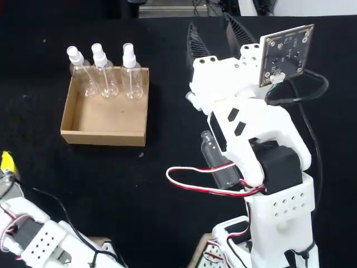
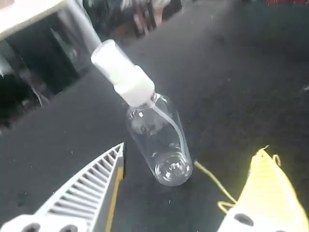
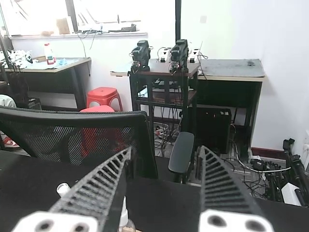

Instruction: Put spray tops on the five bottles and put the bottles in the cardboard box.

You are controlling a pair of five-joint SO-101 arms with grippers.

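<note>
Three clear bottles with white spray tops point(image 1: 104, 71) stand in a row along the far wall of the cardboard box point(image 1: 103, 137). A capless clear bottle point(image 1: 214, 158) is on the black table, partly hidden behind the right arm. My right gripper point(image 1: 211, 22) point(image 3: 165, 149) is raised and open, pointing away over the table's far edge with nothing in it. My left gripper point(image 2: 191, 149) is open, with a capped clear bottle point(image 2: 157, 133) between its white and yellow fingers, untouched by either. That bottle stands upright.
The left arm's yellow finger point(image 1: 5, 161) pokes in at the high view's left edge. A red-and-white cable point(image 1: 192, 184) loops from the right arm near the capless bottle. Office chairs point(image 3: 72, 130) and desks stand beyond the table's far edge.
</note>
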